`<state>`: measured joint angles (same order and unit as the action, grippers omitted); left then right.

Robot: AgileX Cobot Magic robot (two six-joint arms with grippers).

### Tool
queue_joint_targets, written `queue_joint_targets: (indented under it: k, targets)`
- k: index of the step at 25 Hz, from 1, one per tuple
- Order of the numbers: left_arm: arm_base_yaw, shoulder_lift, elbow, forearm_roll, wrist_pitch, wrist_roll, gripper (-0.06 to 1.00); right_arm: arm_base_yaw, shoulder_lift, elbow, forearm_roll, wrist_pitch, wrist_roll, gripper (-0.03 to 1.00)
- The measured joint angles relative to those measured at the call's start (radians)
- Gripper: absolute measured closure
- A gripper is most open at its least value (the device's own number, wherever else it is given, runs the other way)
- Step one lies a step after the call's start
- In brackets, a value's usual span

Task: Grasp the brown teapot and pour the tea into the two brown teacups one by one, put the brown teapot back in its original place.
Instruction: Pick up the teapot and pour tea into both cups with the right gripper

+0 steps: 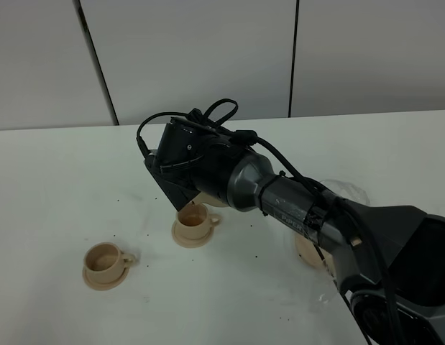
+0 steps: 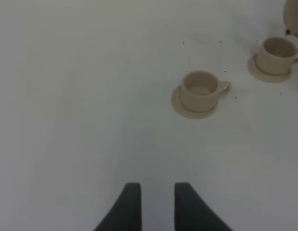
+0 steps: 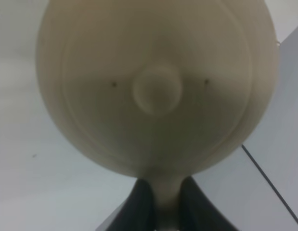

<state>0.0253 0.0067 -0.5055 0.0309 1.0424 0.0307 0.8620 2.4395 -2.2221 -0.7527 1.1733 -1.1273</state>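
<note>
Tan and matte, the teapot (image 3: 156, 86) hangs by its small handle between the clamped fingers of the right claw (image 3: 164, 206). It is tipped so its spout sits just above the rim of a cup (image 1: 195, 221), which stands at about six o'clock from the claw in the high view. A second cup (image 1: 105, 260) stands at eight o'clock, well apart from the first, and the round plate (image 1: 305, 251) lies at four o'clock, partly behind the arm, all on the white table (image 1: 57, 187). The left claw (image 2: 155, 204) hovers over the table, its fingers a narrow gap apart with nothing between them.
</note>
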Motion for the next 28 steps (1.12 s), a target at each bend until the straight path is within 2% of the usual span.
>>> queue_joint_targets:
  k: [28]
  targets:
    - [0.0, 0.0, 0.0, 0.0, 0.0, 0.0, 0.7, 0.0, 0.0, 0.0, 0.022, -0.015, -0.001, 0.87]
